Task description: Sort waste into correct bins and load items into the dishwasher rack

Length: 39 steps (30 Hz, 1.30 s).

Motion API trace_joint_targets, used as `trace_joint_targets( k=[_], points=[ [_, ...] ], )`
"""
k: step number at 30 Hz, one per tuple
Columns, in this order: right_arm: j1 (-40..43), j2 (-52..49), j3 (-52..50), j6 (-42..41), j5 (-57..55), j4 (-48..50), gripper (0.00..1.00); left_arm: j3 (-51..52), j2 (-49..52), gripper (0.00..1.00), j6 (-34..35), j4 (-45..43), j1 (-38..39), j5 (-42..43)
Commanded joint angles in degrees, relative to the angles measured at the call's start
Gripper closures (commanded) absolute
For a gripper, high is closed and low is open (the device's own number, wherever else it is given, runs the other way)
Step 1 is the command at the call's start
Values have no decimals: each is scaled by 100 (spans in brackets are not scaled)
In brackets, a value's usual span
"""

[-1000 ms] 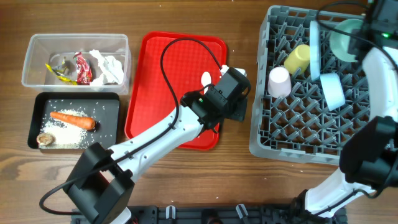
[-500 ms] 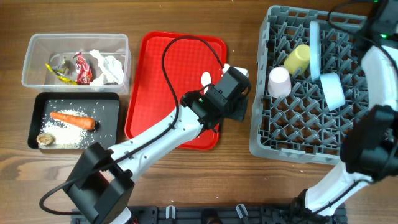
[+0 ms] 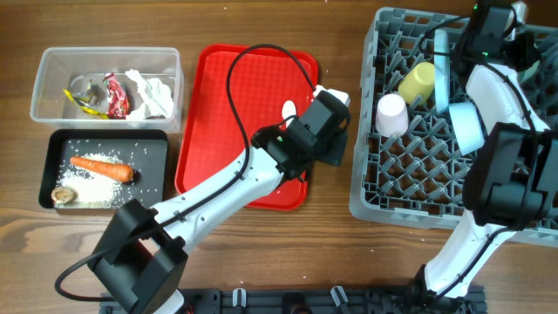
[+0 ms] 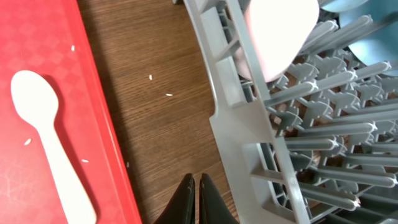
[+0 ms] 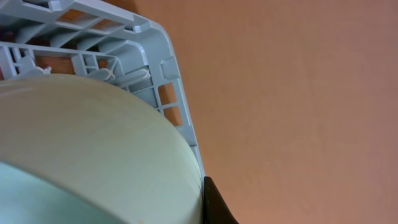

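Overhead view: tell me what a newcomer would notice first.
The red tray at centre stands out, a white plastic spoon near its right edge. Right of it, the grey dishwasher rack holds a yellow cup and a white-pink cup; far left, an orange carrot lies in the black tray.

You are looking down on a brown wooden table (image 3: 384,262), its grain running left to right, lit evenly with only soft shadows. From the right wrist you see a plain orange-brown surface (image 5: 298,93), blurred; floor or wall, you cannot tell
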State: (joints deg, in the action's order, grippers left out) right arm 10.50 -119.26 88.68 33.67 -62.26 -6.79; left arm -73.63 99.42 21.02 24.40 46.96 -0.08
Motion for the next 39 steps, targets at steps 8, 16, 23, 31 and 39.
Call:
trace_joint_targets(
  k=[8,16,23,31,39],
  points=[
    [-234,-138,-190,55,59,-179,69,-55,-42,96,-129,4,-260,-85],
    [-315,293,-190,-518,245,-573,40,-55,-42,92,-131,4,-260,-85],
    [-243,1281,-190,-1738,2052,-2146,37,-55,-42,92,-109,-35,-260,-83],
    [-229,2249,-190,-2087,3182,-2640,31,-55,-52,80,-111,-13,-260,-42],
    [-109,2767,-190,-3547,5788,-3698,30,-66,-52,74,-107,131,-306,-46]
  ],
)
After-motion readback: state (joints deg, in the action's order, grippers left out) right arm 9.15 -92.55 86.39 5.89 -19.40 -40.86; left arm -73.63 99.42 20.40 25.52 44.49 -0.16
